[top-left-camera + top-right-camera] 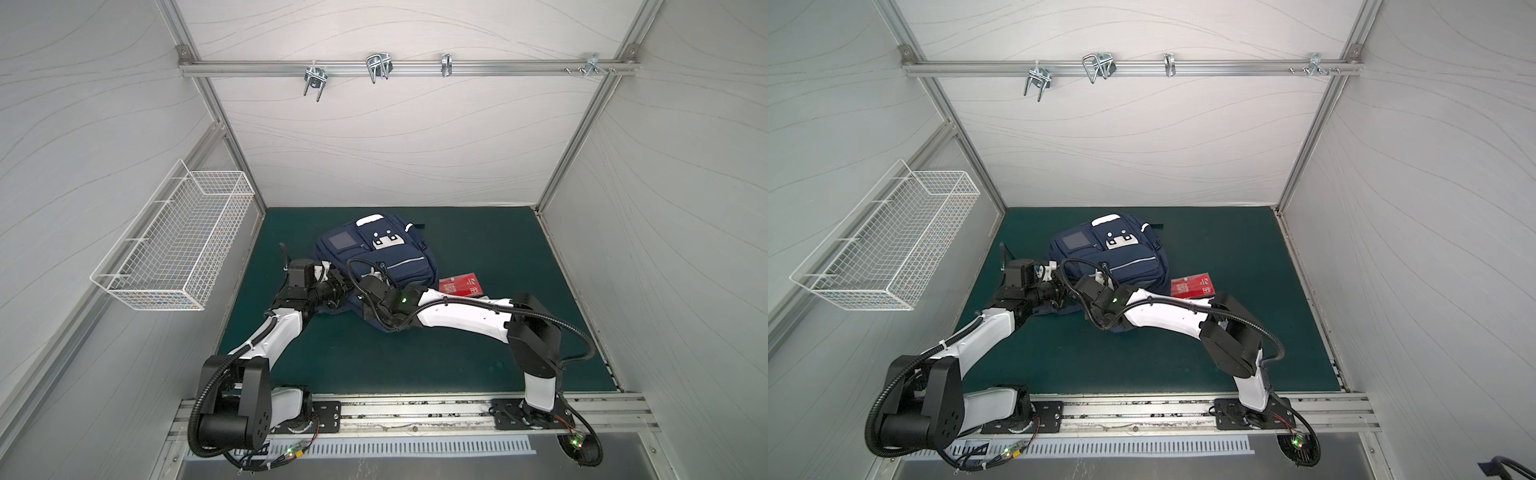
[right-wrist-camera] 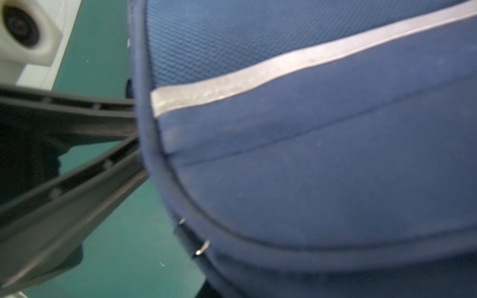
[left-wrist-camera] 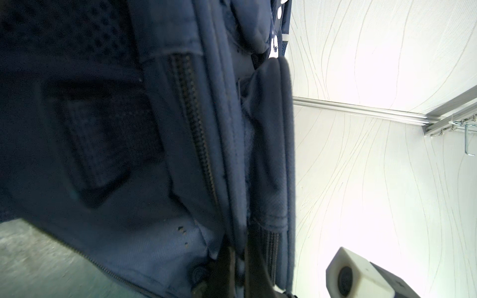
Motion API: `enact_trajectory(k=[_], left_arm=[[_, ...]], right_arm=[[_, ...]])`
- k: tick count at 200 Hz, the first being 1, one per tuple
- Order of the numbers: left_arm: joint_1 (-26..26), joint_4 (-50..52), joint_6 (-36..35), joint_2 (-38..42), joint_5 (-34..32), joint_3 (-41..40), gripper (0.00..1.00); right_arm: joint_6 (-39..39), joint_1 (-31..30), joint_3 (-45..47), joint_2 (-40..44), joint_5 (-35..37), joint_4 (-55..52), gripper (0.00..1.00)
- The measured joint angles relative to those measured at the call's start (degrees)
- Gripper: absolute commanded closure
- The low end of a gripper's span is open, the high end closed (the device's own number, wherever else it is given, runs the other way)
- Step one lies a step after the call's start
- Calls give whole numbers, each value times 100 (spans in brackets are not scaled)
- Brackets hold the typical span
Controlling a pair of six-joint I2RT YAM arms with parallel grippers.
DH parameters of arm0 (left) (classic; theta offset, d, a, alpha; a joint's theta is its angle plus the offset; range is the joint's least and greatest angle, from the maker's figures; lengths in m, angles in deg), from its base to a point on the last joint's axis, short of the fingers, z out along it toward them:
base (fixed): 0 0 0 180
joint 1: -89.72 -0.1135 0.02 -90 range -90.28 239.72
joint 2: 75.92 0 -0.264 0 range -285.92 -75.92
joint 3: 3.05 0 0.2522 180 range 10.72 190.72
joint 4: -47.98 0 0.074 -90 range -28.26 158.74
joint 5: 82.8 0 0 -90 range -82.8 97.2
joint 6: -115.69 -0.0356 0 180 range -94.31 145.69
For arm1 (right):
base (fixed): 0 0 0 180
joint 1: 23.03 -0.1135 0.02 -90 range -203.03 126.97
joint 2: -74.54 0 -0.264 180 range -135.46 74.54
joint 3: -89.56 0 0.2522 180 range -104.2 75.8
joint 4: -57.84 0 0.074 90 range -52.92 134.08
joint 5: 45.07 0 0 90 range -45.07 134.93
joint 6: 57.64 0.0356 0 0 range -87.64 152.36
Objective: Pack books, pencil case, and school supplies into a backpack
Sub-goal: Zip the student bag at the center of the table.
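Note:
The navy backpack [image 1: 390, 249] [image 1: 1125, 253] lies front up in the middle of the green mat. My left gripper [image 1: 345, 289] [image 3: 240, 268] is at its near left edge, with the dark fingers shut on a fold of the backpack's fabric [image 3: 180, 129] beside a zip. My right gripper [image 1: 365, 286] reaches in from the right to the same corner. Its jaws are hidden under the bulging blue fabric [image 2: 309, 154], near a small metal zip pull [image 2: 202, 249]. A slim red book [image 1: 461, 286] [image 1: 1192, 284] lies on the mat right of the backpack. The pencil case and school supplies are out of view.
A white wire basket [image 1: 174, 245] hangs on the left wall. Metal hooks [image 1: 378, 68] sit on a rail across the back wall. Panel walls close in the mat [image 1: 478, 340] on three sides. The arms' bases stand on a rail [image 1: 415, 415] at the front.

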Motion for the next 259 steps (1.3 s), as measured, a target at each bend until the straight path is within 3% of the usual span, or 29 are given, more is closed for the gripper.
enact_trajectory(k=[12, 67, 143, 177, 214, 259], left_arm=[[0, 2, -9, 0, -11, 0, 100], [31, 341, -186, 0, -28, 109, 100], [26, 1156, -476, 0, 98, 260, 100], [-22, 1482, -514, 15, 120, 323, 100], [-22, 2009, -621, 13, 42, 586, 100], [-238, 3206, -942, -332, -402, 1436, 100]], right_arm=[[-37, 17, -28, -7, 22, -72, 100], [-162, 22, 120, 129, -203, -133, 100], [-457, 133, 1419, 1639, -898, -262, 100], [-763, 487, 2061, 2170, -1038, -232, 100], [-1362, 1397, 2879, 2855, -1878, 247, 100], [-1912, 1340, 2988, 2962, -2774, 616, 100]])
